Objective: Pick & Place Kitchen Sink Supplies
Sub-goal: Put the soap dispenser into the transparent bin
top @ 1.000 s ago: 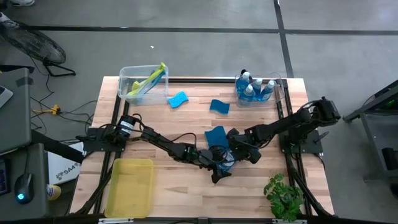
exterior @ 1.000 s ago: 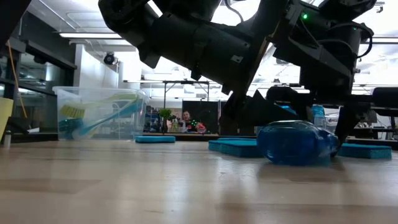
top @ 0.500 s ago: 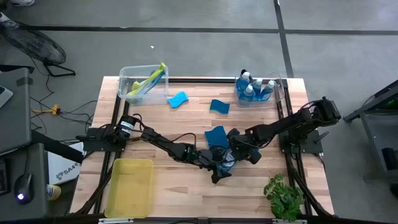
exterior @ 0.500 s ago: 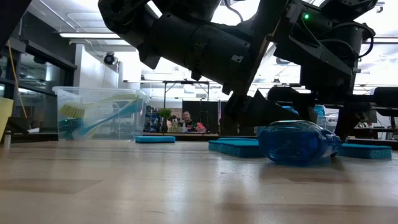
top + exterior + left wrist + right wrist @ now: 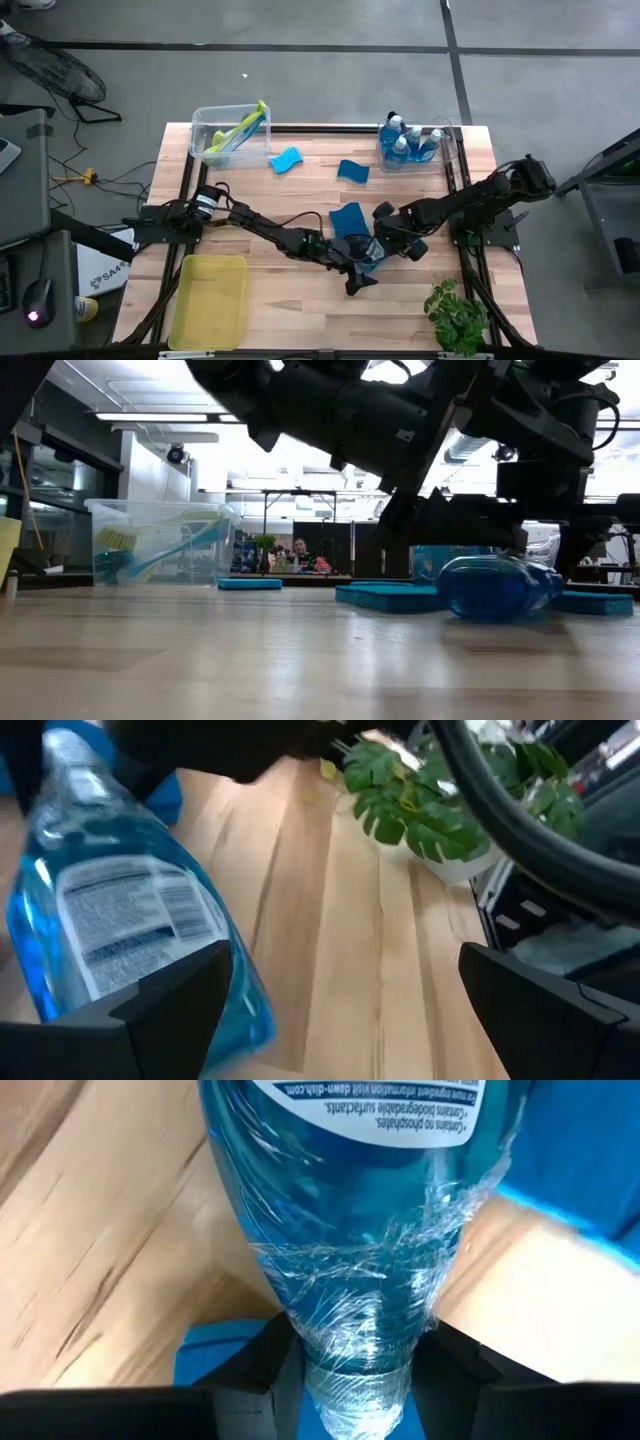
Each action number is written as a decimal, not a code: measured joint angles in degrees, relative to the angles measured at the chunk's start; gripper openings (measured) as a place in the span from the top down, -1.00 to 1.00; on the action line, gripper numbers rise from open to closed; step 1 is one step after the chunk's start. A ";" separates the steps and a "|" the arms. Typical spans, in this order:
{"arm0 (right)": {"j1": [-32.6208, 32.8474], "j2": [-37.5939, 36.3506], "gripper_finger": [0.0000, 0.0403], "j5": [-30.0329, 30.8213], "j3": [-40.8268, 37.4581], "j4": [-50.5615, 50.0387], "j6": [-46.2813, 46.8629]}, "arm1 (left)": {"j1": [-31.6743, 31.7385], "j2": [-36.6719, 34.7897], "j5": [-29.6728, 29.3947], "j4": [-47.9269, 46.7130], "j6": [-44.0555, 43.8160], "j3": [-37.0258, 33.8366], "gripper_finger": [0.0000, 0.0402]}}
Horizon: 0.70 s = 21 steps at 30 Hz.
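Observation:
A clear bottle of blue dish soap (image 5: 367, 258) lies on its side on the table near the middle, in front of a flat blue sponge (image 5: 347, 216). My right gripper (image 5: 356, 1380) reaches in low from the right and is shut on the bottle (image 5: 370, 1200). My left gripper (image 5: 340, 1010) comes from the left and is open wide, with the bottle's body (image 5: 120, 910) beside one finger. The low view shows the bottle (image 5: 498, 588) under both arms. Its cap is hidden between my right fingers. My right gripper pinches the bottle's narrow, film-wrapped neck (image 5: 352, 1330) between its two fingers (image 5: 262, 1365), which lie across the neck. It comes nearly straight down from the table's right. The bottle lies on its side with its body (image 5: 498, 588) low on the table. My left gripper has one finger (image 5: 160, 1010) alongside the bottle's lower body; I cannot tell whether it touches.
Two more sponges (image 5: 285, 158) (image 5: 352, 170) lie toward the far edge. A clear bin (image 5: 205, 128) at far left holds dish brushes (image 5: 240, 128); a clear bin (image 5: 452, 140) at far right holds several soap bottles. A yellow tray (image 5: 208, 300) sits near left, a potted plant (image 5: 455, 312) near right.
My right gripper has drawn back toward the table's right edge, and the bottle has slid that way along the table with it. My left gripper has followed a little to the right beside the bottle.

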 joint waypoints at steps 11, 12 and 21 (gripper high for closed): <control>0.00 -0.72 0.33 7.31 0.47 -6.27 1.46 | 0.50 -0.11 -3.12 -24.09 0.82 10.21 -0.92; 0.00 -0.72 0.33 8.23 0.87 -7.41 1.21 | 0.42 -0.15 -3.28 -25.72 1.00 10.89 -0.92; 1.31 -0.72 0.33 17.76 7.61 -19.22 -2.04 | 0.26 -0.33 -4.87 -34.51 4.10 16.10 -0.92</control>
